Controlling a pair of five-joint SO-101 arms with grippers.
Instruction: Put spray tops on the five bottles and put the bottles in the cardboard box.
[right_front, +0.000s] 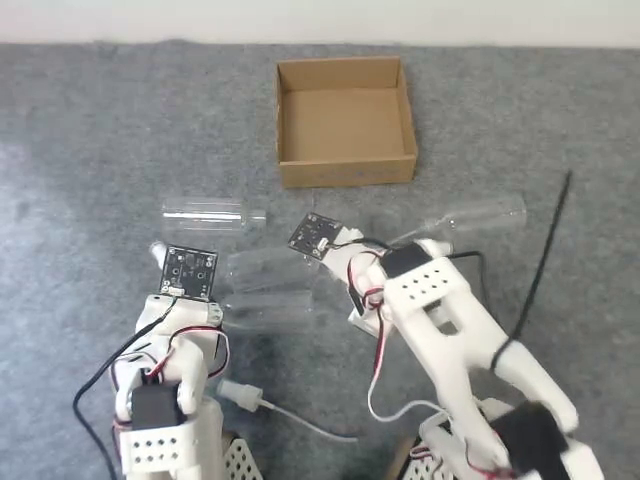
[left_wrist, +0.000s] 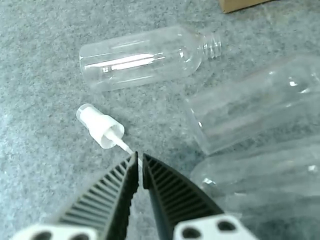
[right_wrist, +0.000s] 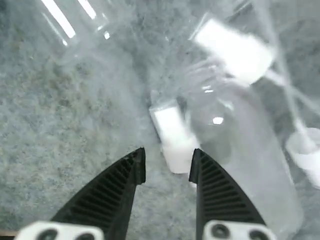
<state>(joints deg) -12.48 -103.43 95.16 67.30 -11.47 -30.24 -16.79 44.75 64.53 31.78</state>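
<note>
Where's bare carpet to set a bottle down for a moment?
Bare carpet lies left of the cardboard box, above the lone bottle, and at far right past the black cable. The middle is crowded: bottles, spray tops.

Grey felt-like table covering (right_front: 90, 140), pale strip of wall (right_front: 320, 20) along its far edge

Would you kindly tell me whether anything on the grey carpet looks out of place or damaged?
Nothing looks spilled or damaged. The clear plastic bottles lie on their sides, and the brown cardboard box is empty. One white spray top with a long tube lies apart from them, beside the left arm's base.
</note>
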